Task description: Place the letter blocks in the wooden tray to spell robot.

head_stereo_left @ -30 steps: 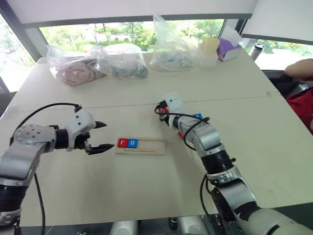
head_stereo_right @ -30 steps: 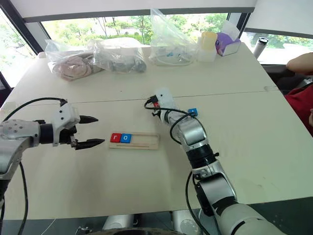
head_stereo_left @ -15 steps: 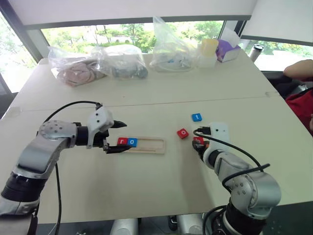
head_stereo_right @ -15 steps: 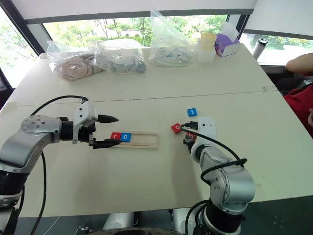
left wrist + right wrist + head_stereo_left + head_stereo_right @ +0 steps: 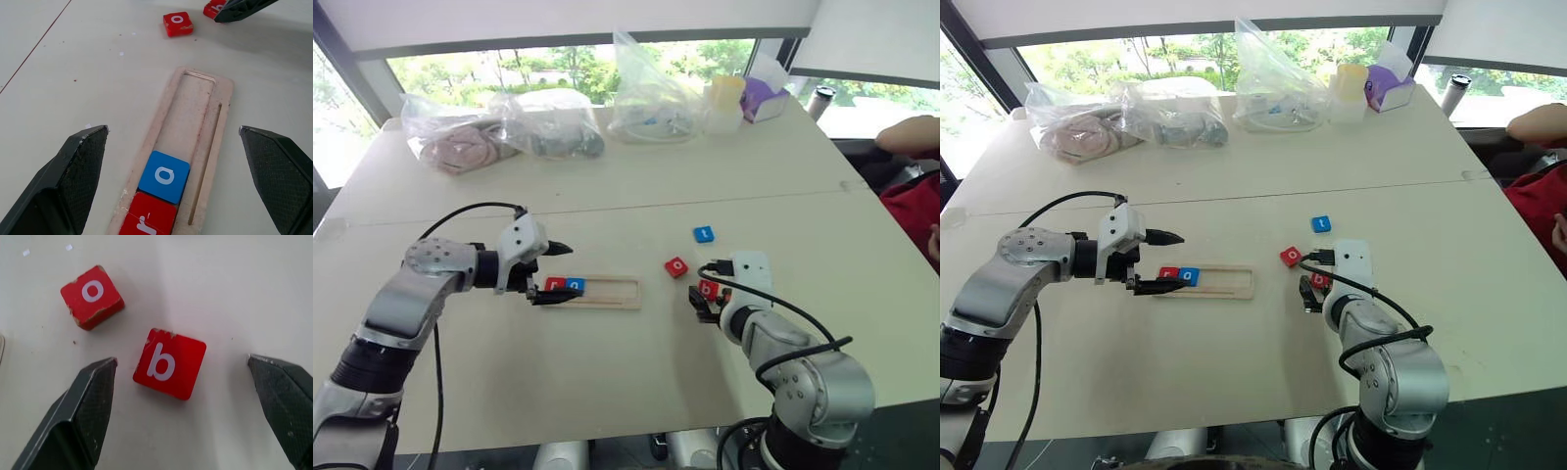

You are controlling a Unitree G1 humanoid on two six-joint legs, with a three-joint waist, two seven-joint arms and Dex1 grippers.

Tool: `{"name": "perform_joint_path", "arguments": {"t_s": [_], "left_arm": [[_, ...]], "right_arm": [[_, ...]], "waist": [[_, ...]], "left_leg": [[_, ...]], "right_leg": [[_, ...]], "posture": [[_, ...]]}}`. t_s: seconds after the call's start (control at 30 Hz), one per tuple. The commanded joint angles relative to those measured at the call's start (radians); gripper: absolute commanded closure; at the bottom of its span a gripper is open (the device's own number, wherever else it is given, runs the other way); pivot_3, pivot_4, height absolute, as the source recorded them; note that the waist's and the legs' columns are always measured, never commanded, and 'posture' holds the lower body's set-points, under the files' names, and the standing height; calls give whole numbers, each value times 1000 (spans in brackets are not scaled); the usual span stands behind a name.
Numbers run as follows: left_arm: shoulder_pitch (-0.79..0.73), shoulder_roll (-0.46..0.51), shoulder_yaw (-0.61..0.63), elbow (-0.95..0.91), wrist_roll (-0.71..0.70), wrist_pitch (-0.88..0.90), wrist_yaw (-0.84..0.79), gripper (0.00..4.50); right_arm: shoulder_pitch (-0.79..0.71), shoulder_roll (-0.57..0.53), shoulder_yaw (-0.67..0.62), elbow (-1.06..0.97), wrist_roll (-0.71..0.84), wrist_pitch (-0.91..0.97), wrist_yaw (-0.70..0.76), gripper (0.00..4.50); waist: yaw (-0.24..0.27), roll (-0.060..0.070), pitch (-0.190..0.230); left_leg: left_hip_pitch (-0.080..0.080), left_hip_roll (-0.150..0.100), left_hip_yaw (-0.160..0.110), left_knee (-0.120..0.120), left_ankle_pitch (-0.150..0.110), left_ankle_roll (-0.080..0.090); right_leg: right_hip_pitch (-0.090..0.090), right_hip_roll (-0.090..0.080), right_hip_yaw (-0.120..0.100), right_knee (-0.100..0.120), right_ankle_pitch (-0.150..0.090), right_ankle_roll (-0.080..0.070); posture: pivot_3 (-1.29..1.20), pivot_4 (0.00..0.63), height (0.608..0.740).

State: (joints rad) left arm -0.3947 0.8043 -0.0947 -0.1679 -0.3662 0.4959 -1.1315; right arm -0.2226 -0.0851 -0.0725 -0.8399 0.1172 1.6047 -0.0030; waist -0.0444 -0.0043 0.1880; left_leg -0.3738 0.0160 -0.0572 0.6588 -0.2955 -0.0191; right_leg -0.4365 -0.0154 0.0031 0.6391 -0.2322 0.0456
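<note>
The wooden tray (image 5: 617, 293) lies at the table's middle, with a red r block (image 5: 556, 285) and a blue o block (image 5: 576, 285) at its left end. My left gripper (image 5: 570, 273) is open at that end, its fingers astride the tray (image 5: 225, 98) and the two blocks. A red b block (image 5: 169, 363) lies flat on the table between the open fingers of my right gripper (image 5: 182, 360), touching neither. A red o block (image 5: 676, 266) sits just beyond it, and a blue t block (image 5: 703, 234) lies farther back.
Several clear plastic bags (image 5: 548, 122) line the far edge of the table, next to a pale yellow cup (image 5: 724, 103) and a purple tissue box (image 5: 764, 98). A person's arm (image 5: 906, 137) rests at the far right.
My right gripper drew back toward me with the red b block, then opened, leaving it on the table. My left gripper moved right to the tray's left end.
</note>
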Motion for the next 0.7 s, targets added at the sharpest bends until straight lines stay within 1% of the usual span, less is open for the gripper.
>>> {"name": "perform_joint_path", "arguments": {"t_s": [0.03, 0.07, 0.1, 0.17, 0.2, 0.27, 0.33, 0.4, 0.47, 0.6, 0.7], "left_arm": [[-6, 26, 55, -46, -57, 32, -23, 0], [-6, 33, 63, -56, -75, 48, -32, 0], [-3, 45, 69, -75, -94, 61, -45, 0], [17, 75, 70, -130, -119, 79, -77, 0], [33, 96, 61, -160, -118, 77, -94, 0], [57, 122, 50, -211, -121, 77, -105, 0], [66, 121, 56, -259, -155, 107, -93, 0], [65, 110, 54, -290, -169, 131, -72, 0], [63, 97, 47, -304, -169, 143, -46, 0], [92, 96, 45, -325, -164, 149, -22, 0], [118, 99, 44, -342, -165, 149, -11, 0]], "right_arm": [[-66, -135, -54, -39, 104, -108, 183, 57], [-57, -193, -65, -20, 137, -165, 255, 57], [-21, -290, -51, 16, 167, -254, 360, 57], [82, -490, 18, 84, 177, -489, 569, 57], [125, -546, 26, 125, 186, -596, 651, 57], [174, -574, -12, 219, 230, -728, 751, 57], [191, -602, -19, 322, 229, -858, 823, 57], [183, -617, -3, 419, 191, -979, 846, 57], [167, -623, 13, 491, 176, -1060, 868, 57], [154, -642, 55, 600, 130, -1199, 917, 57], [141, -641, 66, 675, 124, -1260, 943, 57]], "waist": [[0, -2, 0], [0, -2, 1], [0, -2, 1], [4, -3, 1], [4, -4, 1], [2, -4, 1], [-1, -5, 1], [2, -5, 2], [3, -5, 2], [3, -6, 2], [3, -6, 2]], "left_leg": [[0, 0, 0, 0, 0, 0], [0, 0, 0, 1, 0, 0], [0, 0, 0, 1, 0, 0], [0, 0, -1, -1, 0, 0], [1, 0, -1, -3, 0, 0], [2, 0, 0, -9, 0, 0], [1, 0, 2, -8, 0, 1], [2, 0, 3, -8, 0, 1], [2, 0, 3, -7, 0, 1], [2, 0, 2, -5, 0, 0], [2, 0, 2, -5, 0, 0]], "right_leg": [[0, -1, 0, 0, 0, 0], [1, 0, 0, 0, 0, 0], [1, 0, 0, -1, 0, 0], [2, 1, -1, -3, 0, 1], [3, 0, -2, -5, -1, 2], [3, 0, -1, -9, 0, 3], [3, 1, 0, -9, 1, 5], [2, 1, 2, -8, 1, 5], [3, 1, 2, -8, 1, 5], [4, 2, 2, -7, 1, 3], [4, 2, 3, -7, 1, 3]], "posture": [[0, 150, 740], [0, 150, 740], [0, 150, 740], [0, 150, 740], [0, 150, 740], [0, 150, 740], [0, 150, 740], [0, 150, 740], [0, 150, 740], [0, 150, 740], [0, 150, 740]]}}
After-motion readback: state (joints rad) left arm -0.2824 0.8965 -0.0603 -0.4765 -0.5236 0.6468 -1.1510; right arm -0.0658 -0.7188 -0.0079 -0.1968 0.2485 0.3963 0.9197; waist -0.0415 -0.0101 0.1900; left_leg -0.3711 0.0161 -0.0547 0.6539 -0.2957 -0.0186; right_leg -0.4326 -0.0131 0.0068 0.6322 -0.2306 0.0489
